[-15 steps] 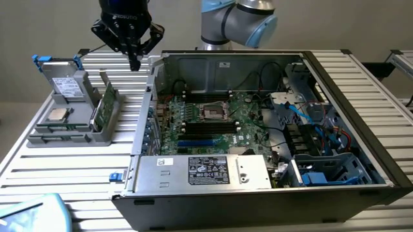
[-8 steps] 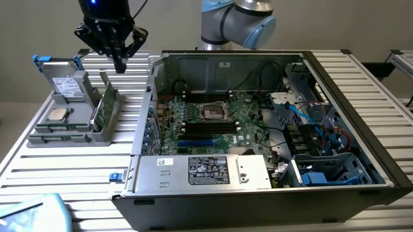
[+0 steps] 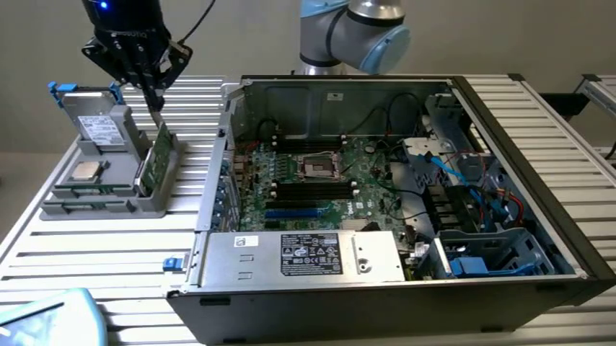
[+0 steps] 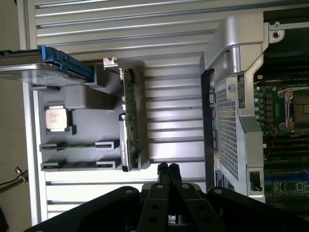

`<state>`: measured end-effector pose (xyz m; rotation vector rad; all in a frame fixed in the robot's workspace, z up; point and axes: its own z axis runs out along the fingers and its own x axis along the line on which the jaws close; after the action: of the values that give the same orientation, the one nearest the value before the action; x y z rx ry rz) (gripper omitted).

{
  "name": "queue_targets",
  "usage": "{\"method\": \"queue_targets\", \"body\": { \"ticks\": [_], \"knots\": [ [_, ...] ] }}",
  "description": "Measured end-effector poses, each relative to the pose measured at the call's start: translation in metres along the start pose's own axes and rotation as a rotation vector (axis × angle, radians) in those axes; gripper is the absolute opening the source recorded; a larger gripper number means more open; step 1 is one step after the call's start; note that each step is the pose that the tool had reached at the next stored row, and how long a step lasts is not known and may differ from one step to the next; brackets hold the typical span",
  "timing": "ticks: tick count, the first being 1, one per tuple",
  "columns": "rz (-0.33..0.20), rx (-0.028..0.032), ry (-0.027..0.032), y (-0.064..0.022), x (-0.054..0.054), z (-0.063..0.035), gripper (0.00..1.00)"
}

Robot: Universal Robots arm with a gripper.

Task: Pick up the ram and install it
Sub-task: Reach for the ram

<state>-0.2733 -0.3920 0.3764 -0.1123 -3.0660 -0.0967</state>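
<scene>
Fingers (image 4: 163,170) of the gripper (image 3: 155,102) are pressed together, tips pointing down, and nothing can be seen pinched between them. Directly below them in the exterior view, and just beside them in the wrist view, a wide green card (image 3: 154,155) with a metal bracket stands on edge in the grey tray (image 3: 58,209). The fingertips hang just above one end of it without touching.

On the far side of the card from the fingers, the tray holds a processor chip (image 4: 57,118) lying flat and a hard drive (image 4: 29,72) in a blue carrier. Also past the card are two narrow holders (image 4: 77,165). Each shows a thin dark line along its length (possibly a board seen edge-on), and I cannot tell whether the ram sits in one of them.

Well apart from the fingers, on the other side from the tray, the computer case (image 3: 385,288) lies open on the slatted table (image 3: 97,267). Long black slots (image 3: 313,191) run across its motherboard (image 3: 380,180), and whether a stick stands in any of them cannot be told.
</scene>
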Motion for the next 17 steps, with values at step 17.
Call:
{"method": "queue_targets", "body": {
  "ticks": [17],
  "knots": [
    [0.000,0.0001,0.0000,-0.0009,0.077,0.0093,0.11]
  ]
}}
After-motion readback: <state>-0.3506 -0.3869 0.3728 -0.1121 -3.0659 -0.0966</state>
